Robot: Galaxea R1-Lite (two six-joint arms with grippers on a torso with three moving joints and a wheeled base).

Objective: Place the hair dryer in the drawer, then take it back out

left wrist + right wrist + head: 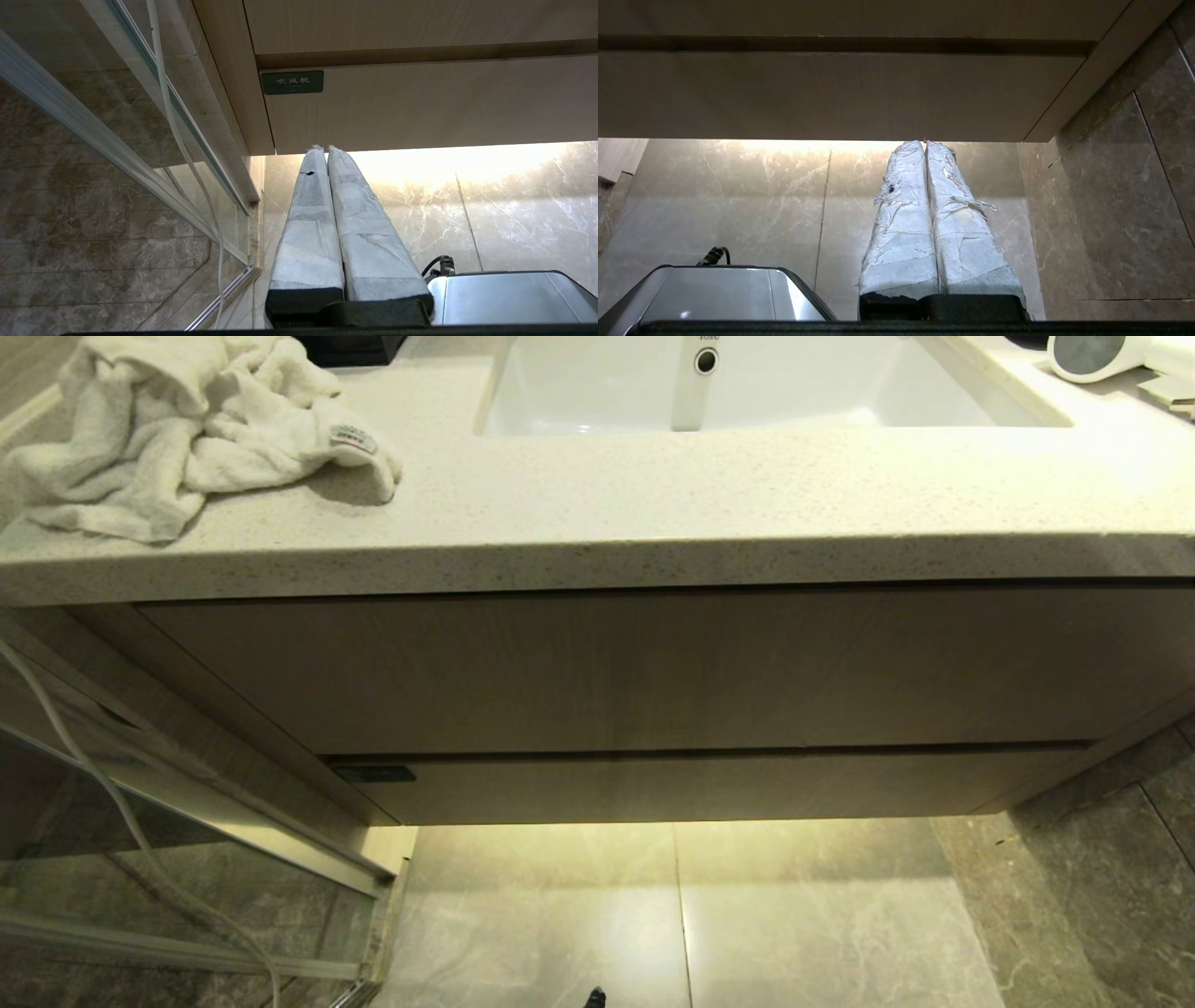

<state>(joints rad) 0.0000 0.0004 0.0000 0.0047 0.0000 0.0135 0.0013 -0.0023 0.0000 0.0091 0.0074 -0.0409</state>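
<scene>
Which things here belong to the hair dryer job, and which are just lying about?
Job:
- hair dryer, on the counter, far right
- drawer, shut
- left claw, shut, parked low before the drawer
- right claw, shut, parked low likewise

Lying about:
- towel
- sink

Hair dryer (pixel 1097 355) cut off by top edge of head view: only dark grey round end and part of white barrel visible; handle and cord out of view. Drawer (pixel 709 786) closed, interior hidden. Label (pixel 374 774) too small to read in head view. Towel (pixel 187 425) and sink (pixel 840 392) clipped at top edge.
</scene>
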